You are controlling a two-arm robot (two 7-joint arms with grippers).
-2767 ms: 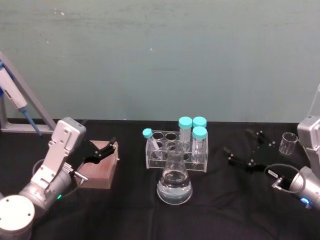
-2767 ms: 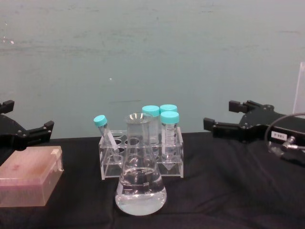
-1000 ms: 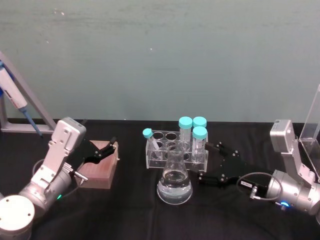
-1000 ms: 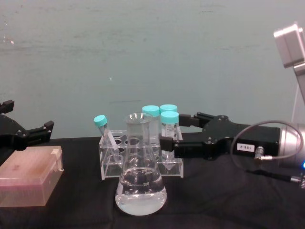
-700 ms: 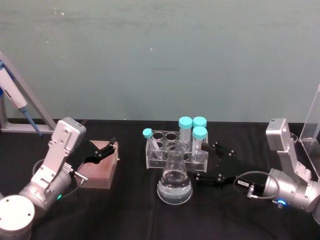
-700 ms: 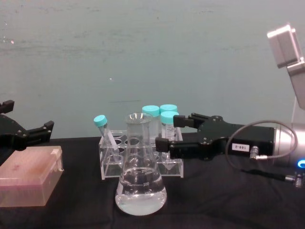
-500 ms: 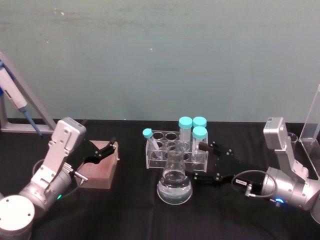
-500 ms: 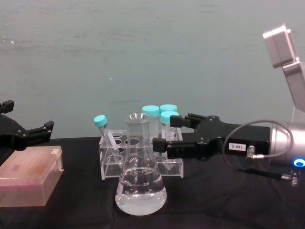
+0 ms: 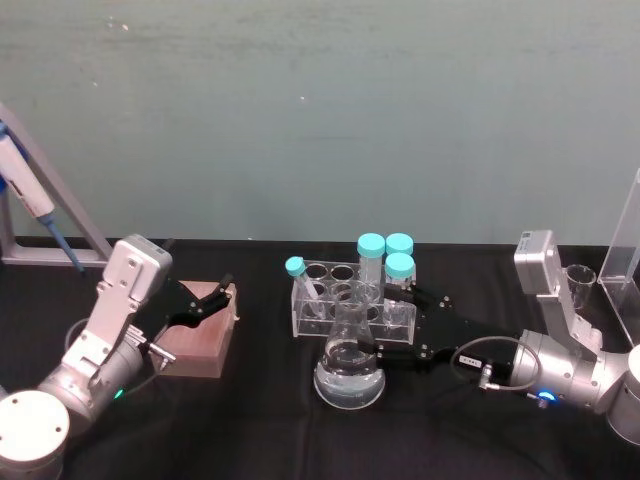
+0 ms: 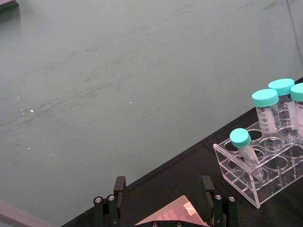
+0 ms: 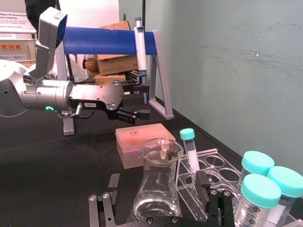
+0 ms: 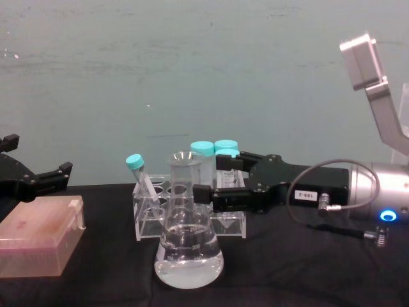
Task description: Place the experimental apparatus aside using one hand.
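Note:
A glass conical flask (image 9: 348,368) with clear liquid stands at the table's middle front, in front of a clear tube rack (image 9: 312,318) holding several teal-capped tubes. My right gripper (image 9: 379,323) reaches in from the right. It is open, with its fingers just short of the flask (image 11: 158,187). In the chest view the near finger (image 12: 203,193) is level with the flask's neck (image 12: 186,192). A small glass beaker (image 9: 577,286) stands at the far right. My left gripper (image 9: 214,298) rests open over a pink box (image 9: 201,343).
A pipette stand (image 9: 36,212) rises at the back left, and its blue bar (image 11: 109,39) crosses the right wrist view. A clear acrylic panel (image 9: 624,262) stands at the right edge beside the beaker. Black cloth lies bare left and right of the flask.
My right gripper has slid left from the table's right side until its open fingers came just short of the flask. The flask, the rack and my left arm have not moved.

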